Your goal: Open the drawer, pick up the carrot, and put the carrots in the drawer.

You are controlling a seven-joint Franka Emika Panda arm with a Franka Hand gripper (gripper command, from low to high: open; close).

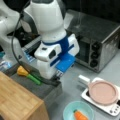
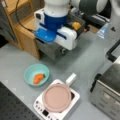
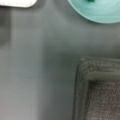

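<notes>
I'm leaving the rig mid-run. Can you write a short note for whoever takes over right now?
Gripper: at the front panel of the shallow grey drawer, visible on the white arm in both front views and absent from the wrist view.
Drawer: pulled out of the light wood-topped cabinet; a yellow lump and an elongated green vegetable lie inside.
Stubby orange toy carrot: lying in the teal bowl on the grey table, beside the white cooker with the pink pan.
Done: drawer open.
Left: carrot not yet picked up or placed in the drawer.
</notes>
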